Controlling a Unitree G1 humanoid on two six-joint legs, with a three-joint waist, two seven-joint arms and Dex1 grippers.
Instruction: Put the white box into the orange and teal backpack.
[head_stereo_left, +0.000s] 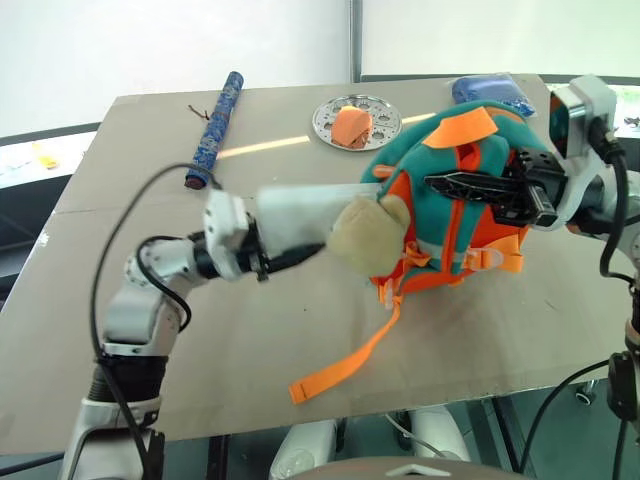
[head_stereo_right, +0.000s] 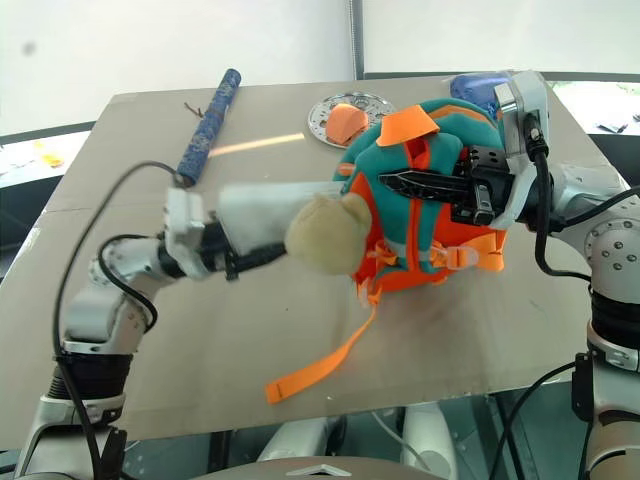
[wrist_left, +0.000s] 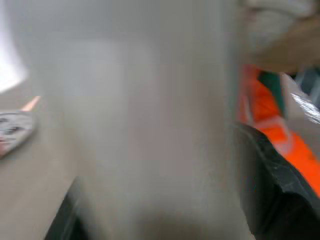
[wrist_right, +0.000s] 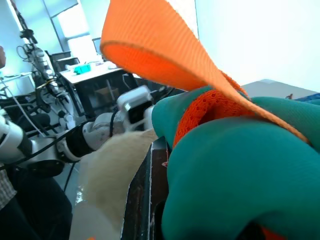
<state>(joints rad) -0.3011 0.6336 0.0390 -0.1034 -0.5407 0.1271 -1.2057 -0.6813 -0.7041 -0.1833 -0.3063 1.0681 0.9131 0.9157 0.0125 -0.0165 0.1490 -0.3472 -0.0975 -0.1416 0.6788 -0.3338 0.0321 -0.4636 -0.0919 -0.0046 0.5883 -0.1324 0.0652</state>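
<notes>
The bench (head_stereo_left: 300, 330) is a wide brown board, and the orange and teal backpack (head_stereo_left: 440, 215) is the landmark on it. The backpack stands on the bench surface, with its long orange strap (head_stereo_left: 345, 360) lying on the board in front of it. A tan plush toy (head_stereo_left: 368, 235) is attached on the backpack's left side. The right gripper (head_stereo_left: 470, 185) comes in from the right of the backpack; its jaws are closed on the backpack fabric near the top. The left gripper (head_stereo_left: 290, 255) is to the left of the backpack and its jaws hold the white box (head_stereo_left: 300, 210) by one end. The box lies about level, and its far end reaches the backpack behind the plush toy; whether it is already inside I cannot tell. Far left of the backpack lies a blue patterned roll (head_stereo_left: 215, 125). Behind the backpack is a round metal plate (head_stereo_left: 330, 115) with an orange thing (head_stereo_left: 352, 127) on it, and behind-right a blue pouch (head_stereo_left: 490, 90)
</notes>
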